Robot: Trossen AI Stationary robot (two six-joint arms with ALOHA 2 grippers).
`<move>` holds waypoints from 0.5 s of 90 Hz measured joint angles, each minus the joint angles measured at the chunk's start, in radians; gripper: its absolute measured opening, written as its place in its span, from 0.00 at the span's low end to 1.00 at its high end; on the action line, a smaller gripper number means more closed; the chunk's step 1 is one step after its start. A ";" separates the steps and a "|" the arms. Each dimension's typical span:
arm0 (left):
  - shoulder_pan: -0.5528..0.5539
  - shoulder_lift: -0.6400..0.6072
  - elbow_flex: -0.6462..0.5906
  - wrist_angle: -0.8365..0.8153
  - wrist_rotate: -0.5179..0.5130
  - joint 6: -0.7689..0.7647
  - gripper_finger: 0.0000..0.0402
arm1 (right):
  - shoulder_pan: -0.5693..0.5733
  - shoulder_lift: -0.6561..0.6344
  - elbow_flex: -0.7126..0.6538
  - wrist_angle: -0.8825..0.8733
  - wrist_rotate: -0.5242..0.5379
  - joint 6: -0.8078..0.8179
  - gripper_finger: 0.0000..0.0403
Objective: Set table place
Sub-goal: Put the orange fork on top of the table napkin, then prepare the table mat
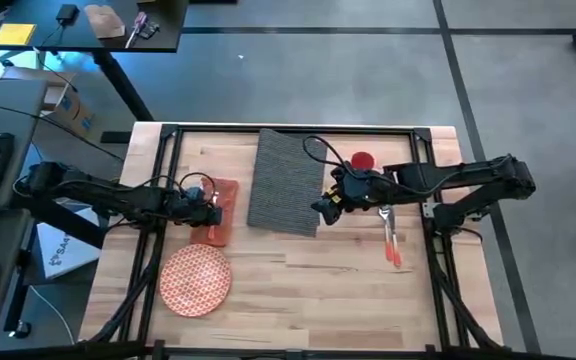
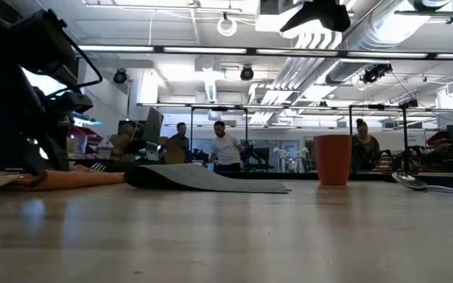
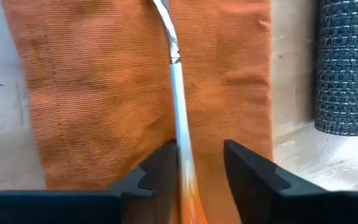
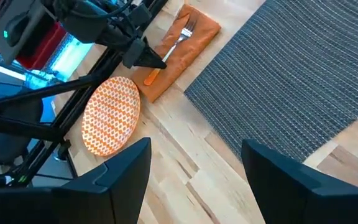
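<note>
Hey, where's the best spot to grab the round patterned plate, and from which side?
Probably the plate rim, taken from above at its edge toward the table front. It lies flat on bare wood, so only the thin rim offers a pinch, and the napkin crowds the far side. The left gripper is nearest.
</note>
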 joint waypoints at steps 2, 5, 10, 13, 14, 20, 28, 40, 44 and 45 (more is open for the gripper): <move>0.000 -0.002 0.003 -0.002 0.007 0.009 0.36 | 0.000 -0.003 0.000 -0.008 0.000 0.000 0.58; 0.000 -0.005 0.008 -0.007 0.014 0.027 0.38 | 0.000 -0.010 0.000 -0.019 0.000 0.000 0.58; 0.000 -0.016 0.019 -0.018 0.034 0.071 0.39 | -0.003 -0.026 0.009 -0.059 -0.001 0.001 0.58; 0.000 -0.020 0.031 -0.028 0.047 0.097 0.39 | -0.003 -0.035 0.022 -0.085 -0.001 0.007 0.58; 0.000 -0.021 0.036 -0.032 0.052 0.105 0.39 | -0.003 -0.039 0.026 -0.091 0.000 0.009 0.58; 0.000 -0.026 0.070 -0.069 0.074 0.147 0.39 | -0.003 -0.053 0.056 -0.130 0.002 0.011 0.58; 0.000 -0.028 0.132 -0.122 0.077 0.217 0.37 | -0.002 -0.058 0.089 -0.135 -0.017 -0.036 0.58; -0.007 -0.022 0.239 -0.133 0.067 0.374 0.34 | 0.018 -0.035 0.090 -0.141 -0.085 -0.117 0.58; -0.014 -0.012 0.282 -0.125 0.067 0.437 0.33 | 0.028 -0.027 0.082 -0.165 -0.086 -0.132 0.58; -0.017 -0.009 0.293 -0.122 0.066 0.454 0.33 | 0.031 -0.025 0.080 -0.174 -0.086 -0.132 0.58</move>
